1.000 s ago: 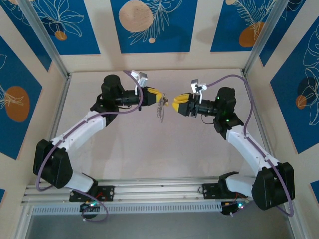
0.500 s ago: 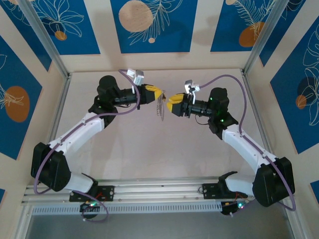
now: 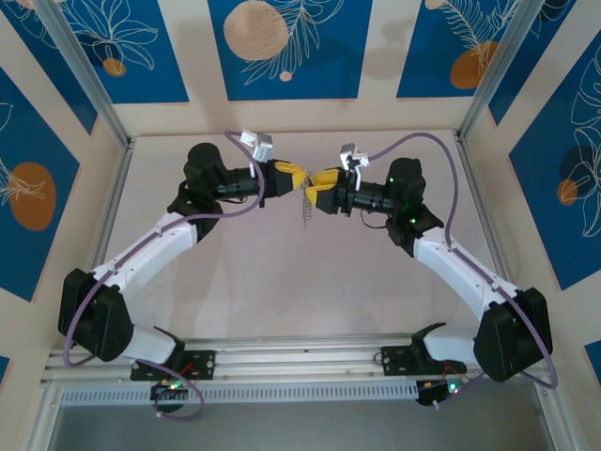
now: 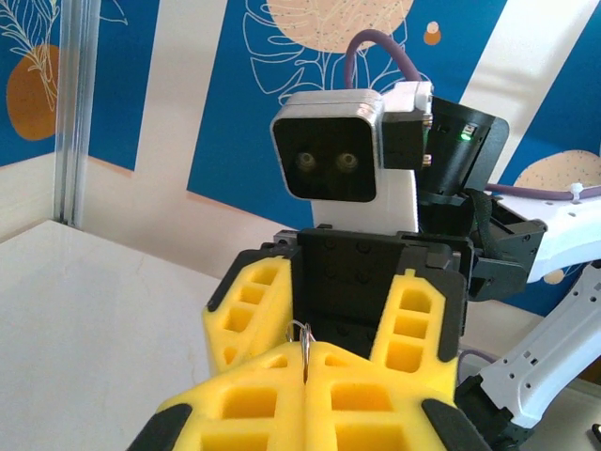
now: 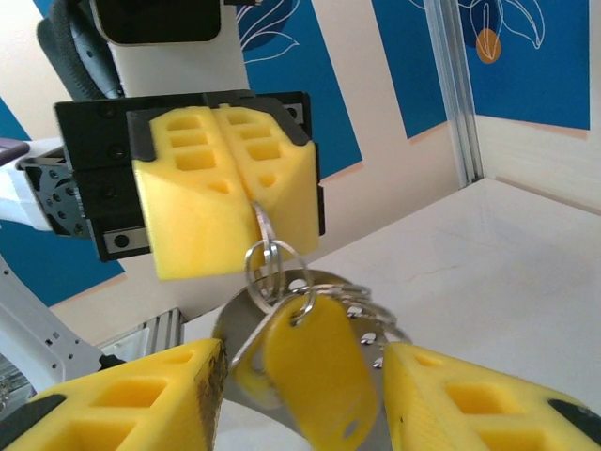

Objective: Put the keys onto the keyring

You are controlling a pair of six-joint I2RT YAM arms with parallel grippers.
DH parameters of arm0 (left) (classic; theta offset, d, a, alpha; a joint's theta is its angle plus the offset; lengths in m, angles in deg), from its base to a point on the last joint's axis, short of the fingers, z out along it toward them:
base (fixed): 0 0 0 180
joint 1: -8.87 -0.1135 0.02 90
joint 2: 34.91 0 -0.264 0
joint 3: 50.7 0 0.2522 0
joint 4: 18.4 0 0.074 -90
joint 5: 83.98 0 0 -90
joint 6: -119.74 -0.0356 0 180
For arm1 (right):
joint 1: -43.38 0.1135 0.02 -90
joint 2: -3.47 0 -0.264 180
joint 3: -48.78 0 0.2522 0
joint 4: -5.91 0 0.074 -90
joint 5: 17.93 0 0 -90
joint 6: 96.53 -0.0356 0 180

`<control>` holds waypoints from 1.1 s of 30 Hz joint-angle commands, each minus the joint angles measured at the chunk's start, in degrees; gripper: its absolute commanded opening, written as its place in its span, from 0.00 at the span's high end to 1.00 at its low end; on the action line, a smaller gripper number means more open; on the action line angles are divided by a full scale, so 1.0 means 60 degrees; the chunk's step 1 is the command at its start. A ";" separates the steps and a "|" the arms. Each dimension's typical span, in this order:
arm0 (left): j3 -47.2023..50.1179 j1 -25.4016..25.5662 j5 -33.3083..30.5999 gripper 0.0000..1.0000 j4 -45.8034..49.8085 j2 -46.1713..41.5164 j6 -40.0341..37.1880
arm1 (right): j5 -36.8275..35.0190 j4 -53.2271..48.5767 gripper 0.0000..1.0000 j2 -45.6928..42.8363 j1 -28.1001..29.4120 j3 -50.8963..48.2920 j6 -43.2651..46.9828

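Observation:
My left gripper (image 3: pixel 294 176) is shut on a thin silver split ring (image 4: pixel 303 346), held above the table. In the right wrist view that ring (image 5: pixel 265 246) sticks out below the left gripper's yellow fingers (image 5: pixel 225 193). From it hang the grey metal keyring (image 5: pixel 228 324) and a flat yellow piece with a hole, the key's head (image 5: pixel 315 366); its shank is hidden. In the top view the bunch (image 3: pixel 305 205) dangles between the two grippers. My right gripper (image 5: pixel 300 362) is open, one finger on each side of the hanging bunch. It faces the left gripper closely (image 3: pixel 319 184).
Both arms meet over the back middle of the pale table (image 3: pixel 282 282). Blue patterned walls (image 3: pixel 282 47) and metal posts (image 3: pixel 80 75) enclose the table. The aluminium rail (image 3: pixel 300 362) with the arm bases runs along the near edge.
The right gripper has moved left towards the left gripper, and its fingers now flank the hanging bunch. The left gripper has kept its hold and barely shifted.

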 commanded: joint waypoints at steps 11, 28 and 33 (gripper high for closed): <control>-0.0108 0.0115 0.0007 1.00 -0.0277 -0.0284 0.0025 | 0.0004 -0.0536 1.00 -0.0160 0.0096 0.0167 0.0661; -0.0029 0.0115 -0.0496 1.00 -0.0467 -0.0465 -0.0041 | 0.0066 -0.0902 1.00 -0.0693 0.0279 -0.0698 0.0817; -0.0046 0.0118 -0.0469 1.00 -0.0533 -0.0393 0.0017 | 0.0066 -0.0792 1.00 -0.0513 0.0444 -0.0563 0.0743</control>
